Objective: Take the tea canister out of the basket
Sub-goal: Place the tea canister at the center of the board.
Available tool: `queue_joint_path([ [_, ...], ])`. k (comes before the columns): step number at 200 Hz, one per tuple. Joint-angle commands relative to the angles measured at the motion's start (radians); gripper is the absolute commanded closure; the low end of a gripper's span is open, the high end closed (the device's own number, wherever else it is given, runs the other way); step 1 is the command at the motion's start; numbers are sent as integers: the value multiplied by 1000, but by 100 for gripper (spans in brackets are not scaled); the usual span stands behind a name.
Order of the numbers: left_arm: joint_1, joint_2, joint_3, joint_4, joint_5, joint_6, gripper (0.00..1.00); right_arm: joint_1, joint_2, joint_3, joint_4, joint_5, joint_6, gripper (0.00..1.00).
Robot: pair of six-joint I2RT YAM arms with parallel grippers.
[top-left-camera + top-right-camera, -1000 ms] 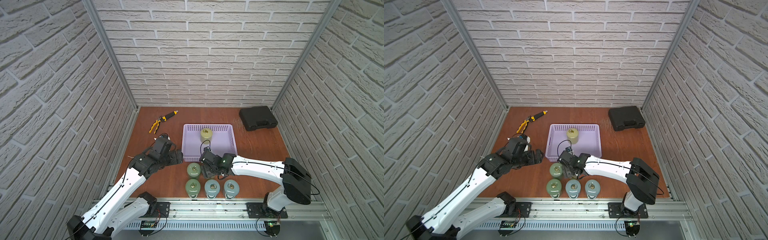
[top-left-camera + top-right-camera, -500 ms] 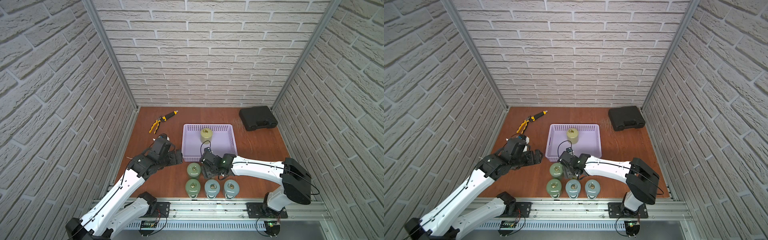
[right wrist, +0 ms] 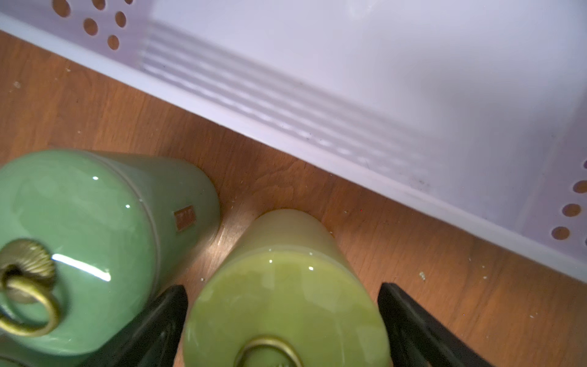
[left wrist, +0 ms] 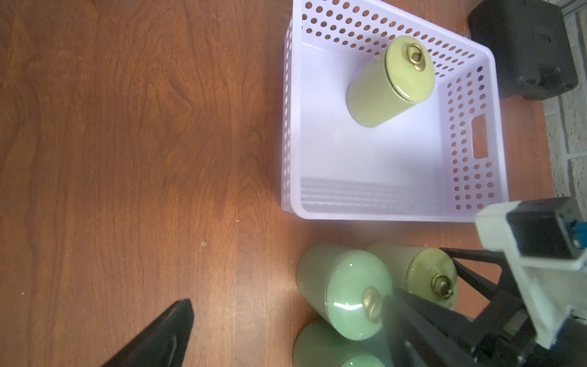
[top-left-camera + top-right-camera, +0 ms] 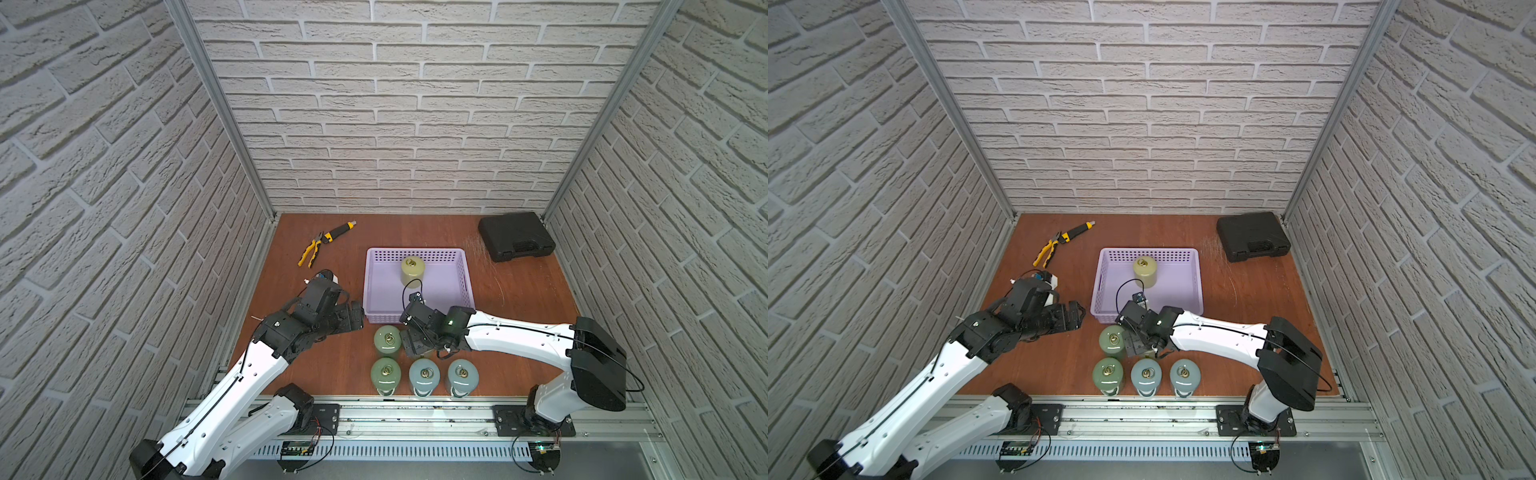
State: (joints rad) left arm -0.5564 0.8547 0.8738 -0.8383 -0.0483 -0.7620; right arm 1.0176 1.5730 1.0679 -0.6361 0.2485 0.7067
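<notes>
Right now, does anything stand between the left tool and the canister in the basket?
Only the perforated side wall of the basket: the left tool is outside it, open, by the near corner. Inside the basket, the canister stands alone.

The left arm (image 5: 253,370) rises from the near left base and reaches toward the middle. Its left gripper (image 5: 356,319) points right, held well above the table, with the jaws spread wide. The right arm (image 5: 519,337) stretches low from the near right base toward the left. Its right gripper (image 5: 417,348) tips downward, jaws parted wide.
</notes>
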Motion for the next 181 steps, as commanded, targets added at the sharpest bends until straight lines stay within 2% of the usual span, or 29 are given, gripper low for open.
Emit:
queue_joint_path([
  [1, 7, -19, -15, 7, -17, 16, 2, 10, -55, 34, -19, 29, -3, 0],
  [100, 6, -61, -25, 19, 1, 94, 2, -13, -144, 142, -113, 75, -96, 0],
  [181, 7, -70, -29, 74, 7, 136, 2, -187, -99, 245, -94, -35, -276, 1],
])
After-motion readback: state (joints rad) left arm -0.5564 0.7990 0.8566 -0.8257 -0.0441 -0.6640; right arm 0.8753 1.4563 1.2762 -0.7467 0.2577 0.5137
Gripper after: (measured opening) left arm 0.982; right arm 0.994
